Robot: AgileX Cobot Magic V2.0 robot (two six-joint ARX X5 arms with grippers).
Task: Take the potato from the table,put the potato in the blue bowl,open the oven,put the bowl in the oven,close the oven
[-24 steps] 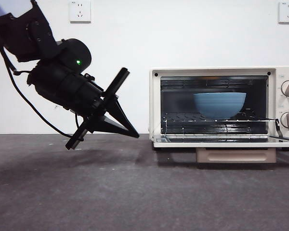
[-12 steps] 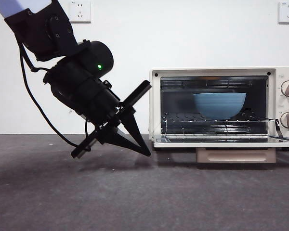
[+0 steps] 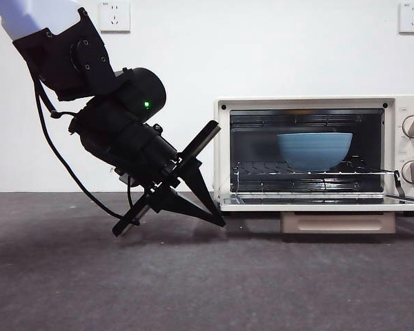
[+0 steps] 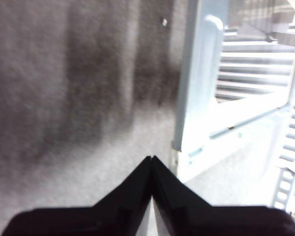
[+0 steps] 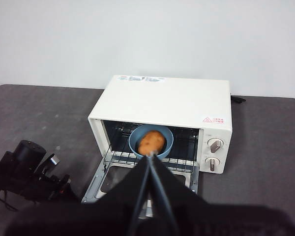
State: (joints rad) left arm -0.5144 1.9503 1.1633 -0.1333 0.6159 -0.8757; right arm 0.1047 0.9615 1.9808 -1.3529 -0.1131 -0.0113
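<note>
Potato [image 5: 152,141] in blue bowl [image 3: 314,150] inside open oven [image 3: 317,103]; only closing left, clenched left claw [image 3: 219,222] beside dropped door [image 3: 324,203], right claw [image 5: 150,156] clenched, waiting above.

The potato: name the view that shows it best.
The right wrist view: from above, the potato lies in the blue bowl inside the open oven. The front view's bowl wall hides it; the left wrist view misses it.

The oven [image 3: 321,155] mouth stands open; its lowered door [image 3: 317,202] juts over the surface [image 3: 193,276], with the left tool [image 3: 219,222] at its corner.
</note>
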